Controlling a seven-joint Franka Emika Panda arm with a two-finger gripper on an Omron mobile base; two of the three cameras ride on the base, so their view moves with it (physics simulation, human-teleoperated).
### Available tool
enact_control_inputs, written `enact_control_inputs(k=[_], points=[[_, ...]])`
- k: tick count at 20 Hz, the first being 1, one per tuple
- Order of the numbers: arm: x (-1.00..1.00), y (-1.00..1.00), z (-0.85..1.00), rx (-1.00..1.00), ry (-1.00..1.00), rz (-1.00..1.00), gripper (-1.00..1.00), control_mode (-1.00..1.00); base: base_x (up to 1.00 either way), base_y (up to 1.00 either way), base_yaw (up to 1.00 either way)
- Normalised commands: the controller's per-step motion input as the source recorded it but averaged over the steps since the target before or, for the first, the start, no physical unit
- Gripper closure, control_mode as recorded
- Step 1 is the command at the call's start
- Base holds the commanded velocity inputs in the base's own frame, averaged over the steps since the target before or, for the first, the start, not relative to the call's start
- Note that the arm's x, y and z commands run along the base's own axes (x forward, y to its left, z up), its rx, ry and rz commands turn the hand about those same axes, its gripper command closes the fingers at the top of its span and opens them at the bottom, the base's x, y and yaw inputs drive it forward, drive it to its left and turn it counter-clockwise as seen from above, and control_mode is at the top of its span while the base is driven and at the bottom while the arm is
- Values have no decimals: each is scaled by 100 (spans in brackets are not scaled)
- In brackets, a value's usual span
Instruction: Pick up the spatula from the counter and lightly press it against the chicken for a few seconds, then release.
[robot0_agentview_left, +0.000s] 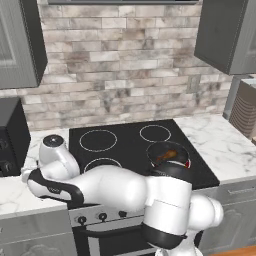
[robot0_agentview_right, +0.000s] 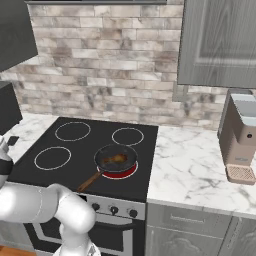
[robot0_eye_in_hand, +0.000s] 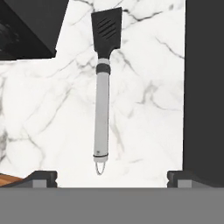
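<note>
The spatula (robot0_eye_in_hand: 102, 113) lies flat on the white marble counter (robot0_eye_in_hand: 144, 109). Its black slotted blade points to the top of the hand view, and the ring at the end of its silver handle sits closest to me. My gripper (robot0_eye_in_hand: 111, 178) hovers above the handle end, open, with its fingertips (robot0_eye_in_hand: 41, 177) far apart and nothing between them. In the left base view my arm (robot0_agentview_left: 100, 187) stretches left over the counter beside the stove. The chicken (robot0_agentview_left: 165, 156) (robot0_agentview_right: 116, 160) sits in a dark pan (robot0_agentview_left: 176, 148) (robot0_agentview_right: 129, 154) on the front right burner.
The black cooktop (robot0_agentview_left: 125, 142) (robot0_agentview_right: 80, 145) borders the spatula's strip of counter, and its edge (robot0_eye_in_hand: 203, 87) lies close on the right. A black appliance (robot0_agentview_left: 10, 135) (robot0_eye_in_hand: 26, 26) stands at the far left. A coffee machine (robot0_agentview_right: 240, 135) stands on the right counter.
</note>
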Motion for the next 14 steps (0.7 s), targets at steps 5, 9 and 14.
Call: enact_control_inputs(k=[5,9,14], points=[[13,6,-13,0,1,0,-100,-100,0,0,0],[13,8,-8,0,0,0,-100,-100,0,0,0],[14,13,-11,0,1,0,-100,-100,0,0,0]])
